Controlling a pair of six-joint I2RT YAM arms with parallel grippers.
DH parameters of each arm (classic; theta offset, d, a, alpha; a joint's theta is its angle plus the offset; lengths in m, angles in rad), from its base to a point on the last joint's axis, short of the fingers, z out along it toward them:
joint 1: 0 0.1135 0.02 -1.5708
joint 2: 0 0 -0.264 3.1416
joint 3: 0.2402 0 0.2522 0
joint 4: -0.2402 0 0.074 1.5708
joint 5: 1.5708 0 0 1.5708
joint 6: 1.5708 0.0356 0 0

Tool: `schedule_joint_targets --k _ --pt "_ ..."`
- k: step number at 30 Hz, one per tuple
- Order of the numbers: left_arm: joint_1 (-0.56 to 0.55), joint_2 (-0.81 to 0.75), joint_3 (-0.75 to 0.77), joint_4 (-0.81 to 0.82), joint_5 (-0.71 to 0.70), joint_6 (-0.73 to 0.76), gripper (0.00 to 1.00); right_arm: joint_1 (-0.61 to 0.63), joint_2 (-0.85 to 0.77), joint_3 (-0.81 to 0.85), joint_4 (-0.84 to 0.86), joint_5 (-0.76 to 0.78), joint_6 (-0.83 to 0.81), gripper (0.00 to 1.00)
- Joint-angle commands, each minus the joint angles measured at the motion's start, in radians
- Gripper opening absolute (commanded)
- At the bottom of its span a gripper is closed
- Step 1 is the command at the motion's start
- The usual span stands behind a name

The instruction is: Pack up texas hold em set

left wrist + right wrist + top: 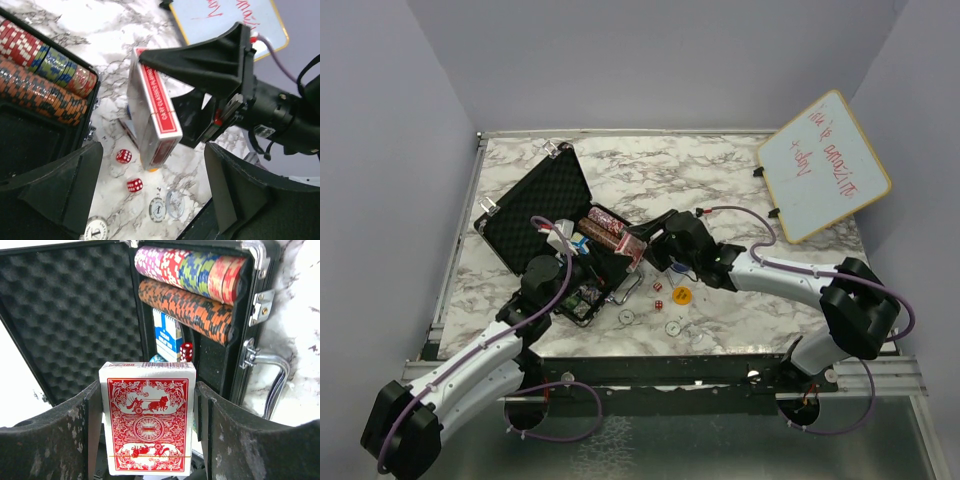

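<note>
The black case [535,205] lies open, its egg-crate foam lid [75,315] tilted back. Striped chip stacks [195,285] fill its tray, with a blue card deck [167,335] and a red die [186,351] below them. My right gripper [147,430] is shut on the red card deck [147,422] and holds it upright just in front of the case; the deck also shows in the left wrist view [155,115]. My left gripper [150,200] is open and empty, reaching toward the red card deck.
A wood-framed whiteboard [825,165] stands at the back right. An orange button [681,296], white buttons [626,316] and dice [657,288] lie on the marble table [720,190] in front of the case. The case's silver handle [272,380] faces the right gripper.
</note>
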Motion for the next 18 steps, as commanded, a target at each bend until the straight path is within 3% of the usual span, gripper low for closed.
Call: schedule_joint_targets --k 1,9,14,18 --pt "-0.001 0.001 -0.027 0.138 0.031 -0.011 0.89 0.022 0.002 0.037 -0.038 -0.016 0.093 0.52" --pt "-0.001 0.078 0.016 0.128 0.057 -0.020 0.48 0.031 0.011 0.062 -0.072 -0.019 0.102 0.52" --pt "-0.001 0.071 0.006 0.128 0.061 -0.047 0.39 0.031 0.020 0.067 -0.078 -0.019 0.107 0.52" --pt "-0.001 0.072 0.007 0.128 0.045 -0.049 0.10 0.031 0.023 0.072 -0.082 -0.021 0.108 0.53"
